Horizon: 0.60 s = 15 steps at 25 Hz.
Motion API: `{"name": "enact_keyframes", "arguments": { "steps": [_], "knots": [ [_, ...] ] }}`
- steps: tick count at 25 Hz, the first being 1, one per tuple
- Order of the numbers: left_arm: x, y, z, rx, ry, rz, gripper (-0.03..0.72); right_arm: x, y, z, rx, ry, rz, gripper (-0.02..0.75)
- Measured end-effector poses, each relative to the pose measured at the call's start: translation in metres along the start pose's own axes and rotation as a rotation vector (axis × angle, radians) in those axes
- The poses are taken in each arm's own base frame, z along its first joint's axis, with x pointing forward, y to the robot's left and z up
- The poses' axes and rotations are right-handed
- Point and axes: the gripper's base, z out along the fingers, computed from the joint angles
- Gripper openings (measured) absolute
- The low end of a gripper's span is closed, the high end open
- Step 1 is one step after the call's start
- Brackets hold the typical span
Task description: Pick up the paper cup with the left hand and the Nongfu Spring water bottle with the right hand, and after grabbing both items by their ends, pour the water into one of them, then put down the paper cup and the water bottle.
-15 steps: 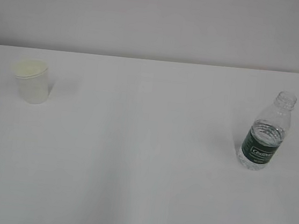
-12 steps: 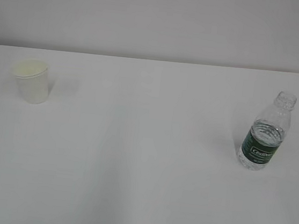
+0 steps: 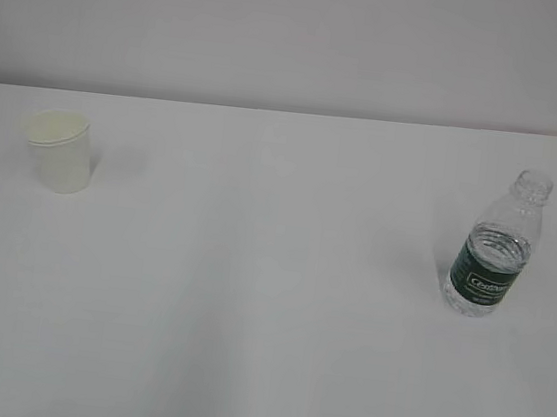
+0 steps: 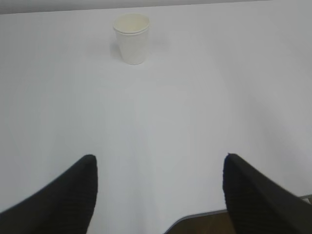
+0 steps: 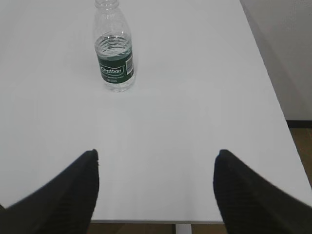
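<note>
Exterior view, paper cup (image 3: 60, 151) standing far left of the water bottle (image 3: 494, 244), left hand (image 4: 158, 192) and right hand (image 5: 156, 187) both spread apart, holding nothing, well back from the bottle.

Exterior: slanted down across table (image 3: 266, 318). Wrist views: low, forward, each sharing one far object with exterior.

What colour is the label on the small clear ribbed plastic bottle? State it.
Dark green with white lettering, on the small clear ribbed plastic bottle; clearest in the right wrist view.
</note>
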Motion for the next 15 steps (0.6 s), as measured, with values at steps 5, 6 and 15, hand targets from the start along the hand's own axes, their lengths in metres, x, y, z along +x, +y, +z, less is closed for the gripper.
{"name": "enact_keyframes", "arguments": {
  "steps": [5,6,15],
  "knots": [
    [0.0,0.0,0.0,0.0,0.0,0.0,0.575,0.0,0.0,0.0,0.0,0.0,0.0,0.554],
    [0.0,0.0,0.0,0.0,0.0,0.0,0.575,0.0,0.0,0.0,0.0,0.0,0.0,0.554],
    [0.0,0.0,0.0,0.0,0.0,0.0,0.568,0.0,0.0,0.0,0.0,0.0,0.0,0.554]
  ]
}}
